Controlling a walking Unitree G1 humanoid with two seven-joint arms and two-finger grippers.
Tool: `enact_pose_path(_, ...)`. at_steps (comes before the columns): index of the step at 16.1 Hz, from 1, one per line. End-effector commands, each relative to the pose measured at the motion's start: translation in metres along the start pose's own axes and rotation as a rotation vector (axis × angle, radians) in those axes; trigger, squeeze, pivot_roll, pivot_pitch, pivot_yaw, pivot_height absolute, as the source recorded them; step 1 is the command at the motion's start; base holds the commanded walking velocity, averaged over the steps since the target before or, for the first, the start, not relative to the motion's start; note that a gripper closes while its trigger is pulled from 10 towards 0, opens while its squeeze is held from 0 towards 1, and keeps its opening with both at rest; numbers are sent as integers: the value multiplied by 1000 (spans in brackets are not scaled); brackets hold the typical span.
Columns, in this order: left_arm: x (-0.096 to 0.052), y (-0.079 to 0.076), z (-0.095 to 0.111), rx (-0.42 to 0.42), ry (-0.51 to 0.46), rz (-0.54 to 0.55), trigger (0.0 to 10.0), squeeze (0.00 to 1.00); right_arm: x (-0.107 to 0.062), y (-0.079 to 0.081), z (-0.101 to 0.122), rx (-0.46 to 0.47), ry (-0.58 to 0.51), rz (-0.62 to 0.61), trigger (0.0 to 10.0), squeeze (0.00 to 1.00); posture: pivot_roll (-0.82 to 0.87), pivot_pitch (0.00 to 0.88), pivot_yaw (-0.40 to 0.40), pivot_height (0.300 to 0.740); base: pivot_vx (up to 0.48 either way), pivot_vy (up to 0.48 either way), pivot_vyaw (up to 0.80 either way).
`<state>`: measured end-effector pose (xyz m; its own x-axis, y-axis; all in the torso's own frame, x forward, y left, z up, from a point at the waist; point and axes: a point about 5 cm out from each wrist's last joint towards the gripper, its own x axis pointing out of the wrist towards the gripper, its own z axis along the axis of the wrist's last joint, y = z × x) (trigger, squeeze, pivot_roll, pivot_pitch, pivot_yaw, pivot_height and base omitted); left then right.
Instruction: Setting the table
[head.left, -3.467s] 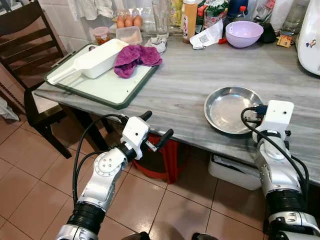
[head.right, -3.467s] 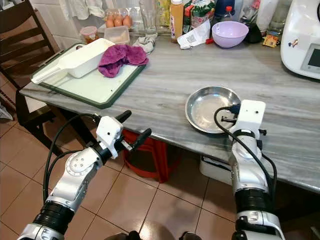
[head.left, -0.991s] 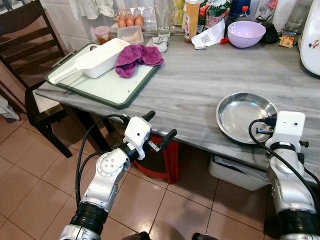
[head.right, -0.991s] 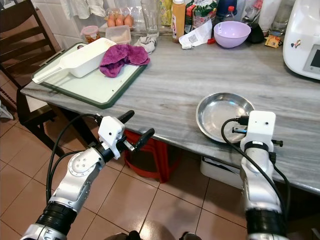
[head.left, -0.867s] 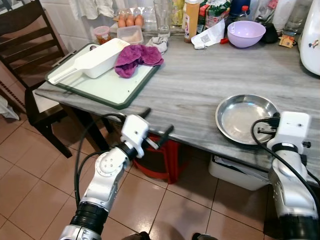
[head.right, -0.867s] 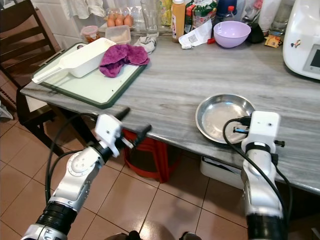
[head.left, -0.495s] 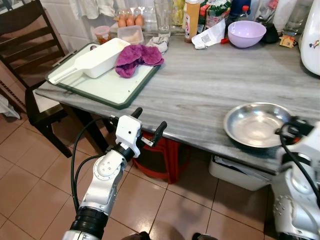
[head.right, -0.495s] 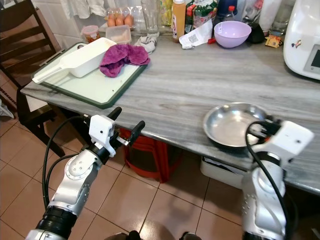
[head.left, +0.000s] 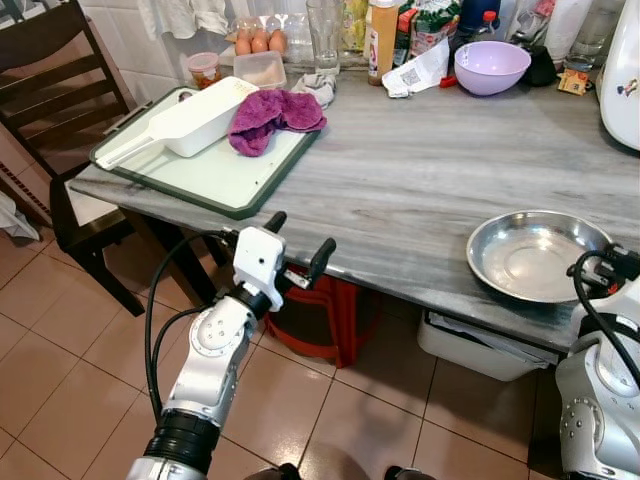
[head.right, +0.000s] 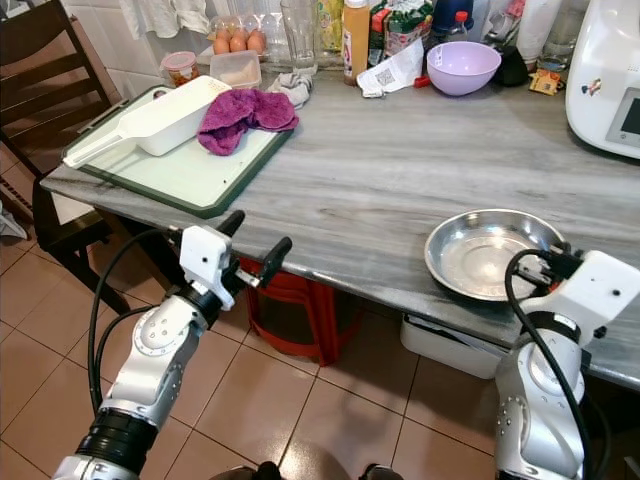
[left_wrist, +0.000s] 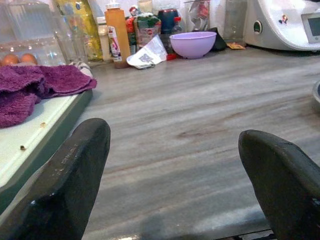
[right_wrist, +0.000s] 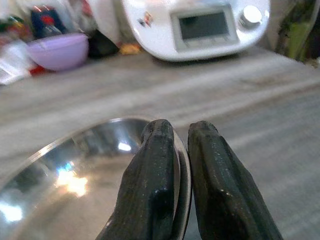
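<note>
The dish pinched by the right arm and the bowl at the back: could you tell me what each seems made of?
The dish looks like polished metal, probably stainless steel: silvery with mirror-like glints. The bowl looks like matte lilac plastic, though glazed ceramic cannot be ruled out.

Above the worktop (head.left: 420, 170), the metal dish (head.left: 535, 255) is held at the front edge on the right. The right gripper (right_wrist: 179, 150) pinches its rim. A tray (head.left: 215, 175) lies at the left end, and on it are a scoop (head.left: 185, 120) and a cloth (head.left: 272, 115) beside it. A bowl (head.left: 490, 65) stands at the back, bottles (head.left: 380, 40) to its left. The left gripper (head.left: 298, 242) is before the front edge, near the tray. A chair (head.left: 60, 110) stands left of the worktop.
</note>
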<state>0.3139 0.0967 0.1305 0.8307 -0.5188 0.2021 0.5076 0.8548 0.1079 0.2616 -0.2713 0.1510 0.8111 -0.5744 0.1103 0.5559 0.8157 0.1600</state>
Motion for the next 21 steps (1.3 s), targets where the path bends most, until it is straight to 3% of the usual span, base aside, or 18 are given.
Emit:
enact_pose_path(1, -1, 4, -3, -4, 18, 12, 10000, 0, 3, -3, -8, 30, 46, -31, 10000, 0, -171, 116, 110, 740, 0, 0, 0)
enact_pose_path(3, -1, 4, -3, -5, 18, 14, 10000, 0, 7, 3, -2, -18, -1, 9, 10000, 0, -171, 116, 110, 740, 0, 0, 0)
enact_pose_path(4, -1, 4, -3, -6, 18, 15, 10000, 0, 14, 15, 7, -149, -80, 92, 10000, 0, -171, 116, 110, 740, 0, 0, 0)
enact_pose_path(5, -1, 4, -3, -7, 19, 14, 10000, 0, 17, 19, 9, -200, -94, 114, 10000, 0, -169, 116, 113, 740, 0, 0, 0)
enact_pose_path(7, -1, 4, -3, -7, 19, 11, 10000, 0, 37, 41, -1, -483, -43, 272, 10000, 0, -161, 118, 113, 740, 0, 0, 0)
enact_pose_path(8, -1, 4, -3, -7, 20, 11, 10000, 0, 38, 43, -2, -510, -38, 296, 10000, 0, -161, 118, 113, 740, 0, 0, 0)
enact_pose_path(12, -2, 6, -3, -3, 19, 19, 10000, 0, 49, 48, 5, -396, -32, 292, 10000, 0, -158, 117, 111, 740, 0, 0, 0)
enact_pose_path(14, -3, 7, -3, -2, 18, 28, 10000, 0, 49, 49, -14, -467, 91, 340, 10000, 0, -142, 120, 103, 740, 0, 0, 0)
enact_pose_path(15, -4, 7, -3, -1, 18, 29, 10000, 0, 51, 44, -17, -534, 112, 329, 10000, 0, -143, 122, 106, 740, 0, 0, 0)
enact_pose_path(17, -3, 8, -3, 0, 18, 27, 10000, 0, 48, 43, -30, -680, 205, 431, 10000, 0, -143, 122, 106, 740, 0, 0, 0)
enact_pose_path(19, -2, 8, -2, 1, 18, 23, 10000, 0, 55, 34, -19, -657, 133, 340, 10000, 0, -148, 124, 110, 740, 0, 0, 0)
enact_pose_path(21, -1, 8, -1, 2, 15, 22, 10000, 0, 56, 35, -14, -482, 107, 310, 10000, 0, -151, 123, 110, 740, 0, 0, 0)
